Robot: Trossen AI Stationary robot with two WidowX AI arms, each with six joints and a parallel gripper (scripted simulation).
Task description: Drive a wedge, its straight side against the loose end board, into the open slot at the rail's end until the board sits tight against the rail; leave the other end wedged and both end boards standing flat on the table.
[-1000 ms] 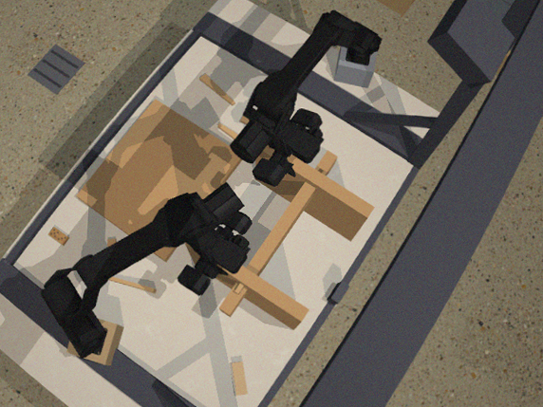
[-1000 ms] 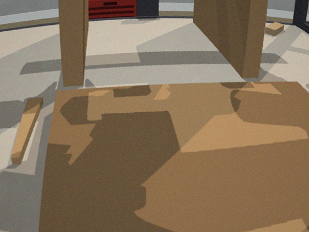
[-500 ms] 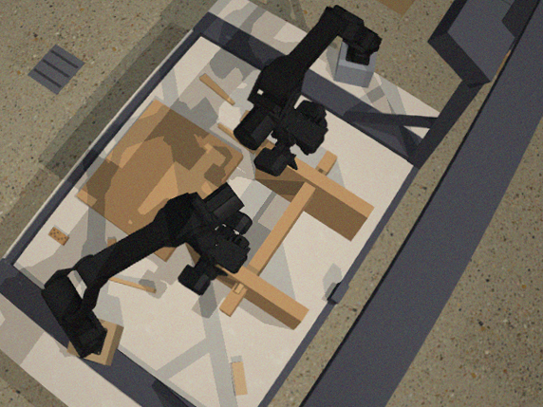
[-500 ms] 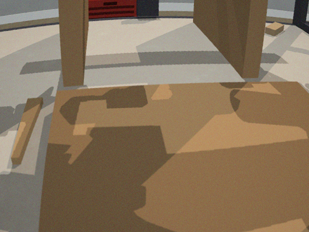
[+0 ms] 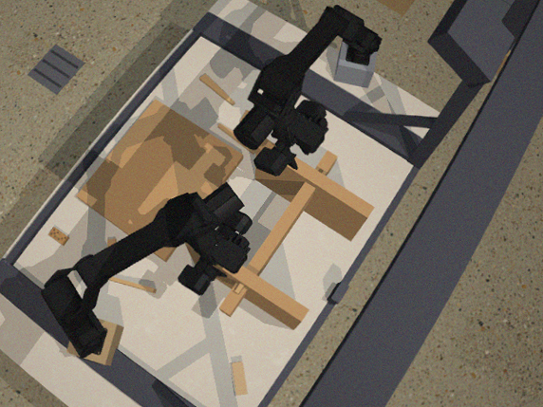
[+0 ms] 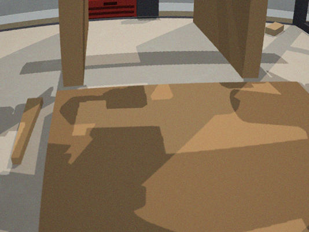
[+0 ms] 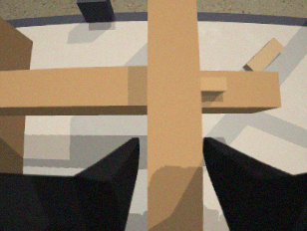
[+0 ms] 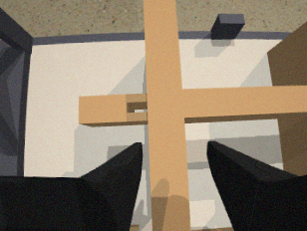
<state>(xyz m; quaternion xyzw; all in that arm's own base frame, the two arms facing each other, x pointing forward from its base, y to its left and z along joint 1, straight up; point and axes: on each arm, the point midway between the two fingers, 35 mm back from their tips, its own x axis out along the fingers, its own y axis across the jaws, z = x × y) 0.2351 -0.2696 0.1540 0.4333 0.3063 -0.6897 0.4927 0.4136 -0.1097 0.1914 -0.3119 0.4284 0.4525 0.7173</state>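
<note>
The rail (image 5: pixel 283 230) (image 7: pixel 75 90) (image 8: pixel 239 102) runs through two upright end boards. A wedge (image 5: pixel 239 288) (image 7: pixel 213 84) sits in the slot outside the wedged board (image 5: pixel 275 296) (image 7: pixel 171 75) (image 6: pixel 228 21). The slot (image 8: pixel 137 107) outside the loose board (image 5: pixel 334 185) (image 8: pixel 164 60) (image 6: pixel 71 34) is open. My left gripper (image 7: pixel 170 143) (image 5: pixel 221 274) is open around the wedged board's top. My right gripper (image 8: pixel 174 148) (image 5: pixel 291 163) is open around the loose board's top, with space on both sides. Loose wedges (image 5: pixel 217 89) (image 5: pixel 131 284) (image 6: pixel 27 128) lie on the table. Board contact against the rail is unclear.
A broad brown panel (image 5: pixel 126 163) (image 6: pixel 228 187) lies behind the frame. A small block (image 5: pixel 238 377) (image 7: pixel 264 55) (image 6: pixel 274 29) lies toward the front on the left arm's side. A speckled block (image 5: pixel 58 235) lies near the back edge. Dark beams (image 5: pixel 357 120) border the table.
</note>
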